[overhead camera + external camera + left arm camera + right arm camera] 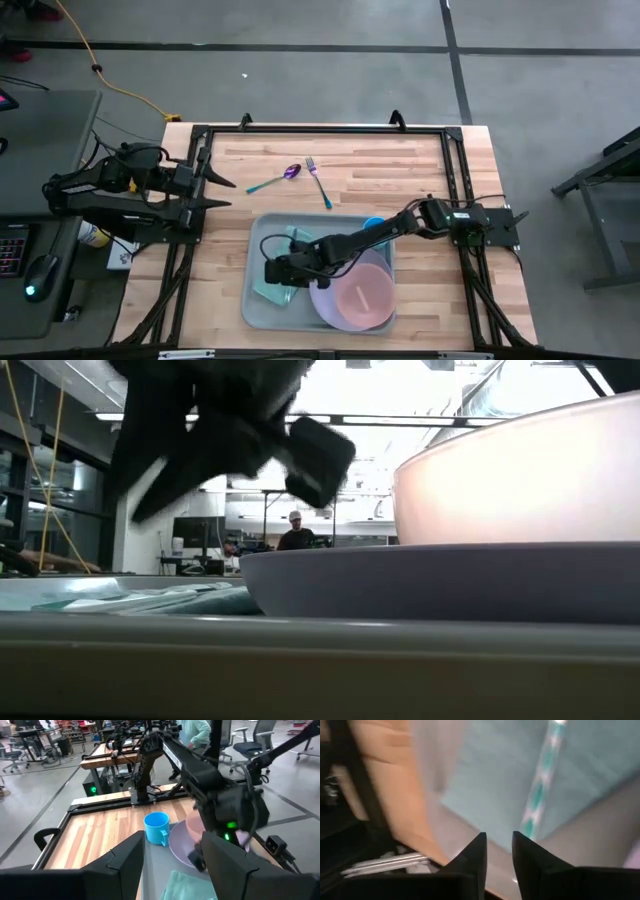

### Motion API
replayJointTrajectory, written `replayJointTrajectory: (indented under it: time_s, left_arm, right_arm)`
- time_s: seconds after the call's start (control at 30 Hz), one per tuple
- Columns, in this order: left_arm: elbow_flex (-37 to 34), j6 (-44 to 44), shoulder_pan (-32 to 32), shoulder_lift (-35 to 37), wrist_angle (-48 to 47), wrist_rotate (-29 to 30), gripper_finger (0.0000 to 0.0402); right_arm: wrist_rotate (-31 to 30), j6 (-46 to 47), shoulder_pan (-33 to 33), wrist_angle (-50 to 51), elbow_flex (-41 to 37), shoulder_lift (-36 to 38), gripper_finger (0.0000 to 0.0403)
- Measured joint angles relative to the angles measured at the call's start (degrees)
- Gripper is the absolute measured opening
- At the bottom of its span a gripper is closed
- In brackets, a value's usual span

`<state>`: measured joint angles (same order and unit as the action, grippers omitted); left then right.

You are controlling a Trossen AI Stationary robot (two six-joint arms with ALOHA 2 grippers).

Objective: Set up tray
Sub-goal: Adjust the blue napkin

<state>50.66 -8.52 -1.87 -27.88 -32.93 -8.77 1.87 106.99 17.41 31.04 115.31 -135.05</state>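
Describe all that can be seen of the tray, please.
The tray is large, pale grey-green and rectangular, apparently plastic, with rounded corners and a raised rim. It lies flat on the wooden table, near its front edge. Inside lie a folded teal napkin and a lavender plate carrying a pink bowl. The right gripper hangs over the napkin.
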Motion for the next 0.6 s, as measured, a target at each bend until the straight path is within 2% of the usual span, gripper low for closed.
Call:
replayJointTrajectory:
  time_s: [0.23, 0.37, 0.6]
  left_arm:
    - [0.01, 0.0, 0.02, 0.0, -0.27, -0.97, 0.0227]
    - [0.02, 0.26, 0.01, 0.0, -2.3, -0.88, 0.0227]
    - [-0.01, 3.39, 0.01, -2.66, -17.42, -0.76, 0.0227]
  right_arm:
    - [-11.56, -11.59, 0.0, 0.02, 0.04, 6.85, 0.0008]
    - [-17.77, -18.32, 0.0, 0.85, 0.15, 10.78, 0.0003]
    - [-28.03, -32.34, 0.8, 1.57, 0.13, 16.36, 0.0]
